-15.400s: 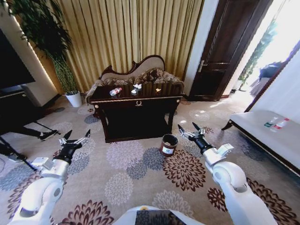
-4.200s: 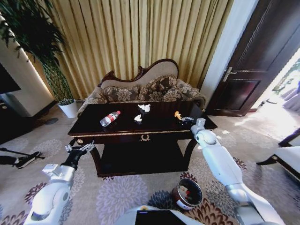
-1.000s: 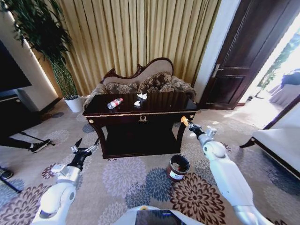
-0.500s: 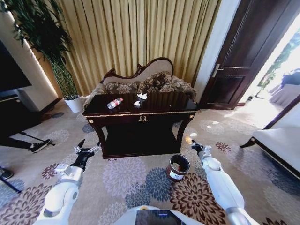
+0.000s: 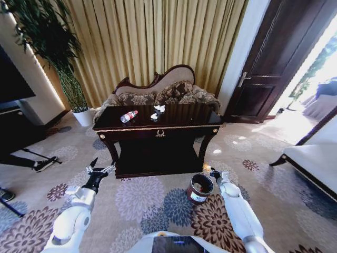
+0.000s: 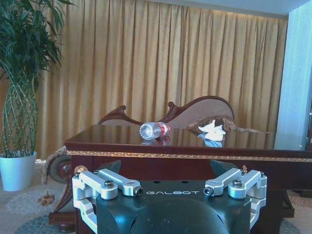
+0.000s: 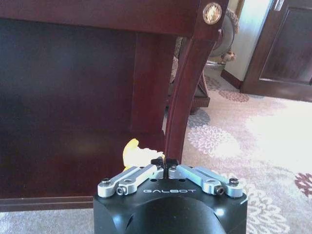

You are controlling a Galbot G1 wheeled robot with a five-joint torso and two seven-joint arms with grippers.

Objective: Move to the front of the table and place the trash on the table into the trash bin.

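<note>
At left our left gripper (image 5: 98,171) hangs low with fingers spread, near the table (image 5: 158,125); bottle (image 5: 128,116) and paper wads (image 5: 157,111) lie on top. Right gripper (image 5: 207,169) pinches a yellow scrap (image 7: 132,151) just above the trash bin (image 5: 200,188)

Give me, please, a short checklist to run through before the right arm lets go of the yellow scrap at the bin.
1. Scrap held: ok. The right end effector is shut on the yellow wrapper scrap.
2. Right end effector over the trash bin: not ok; it is at the far rim, not clearly above the opening.
3. Bin upright and open: ok.
4. Left end effector out of the way: ok; open, low by the table's left leg.
5. Trash left on the table: not ok; the bottle and the paper wads lie there.
</note>
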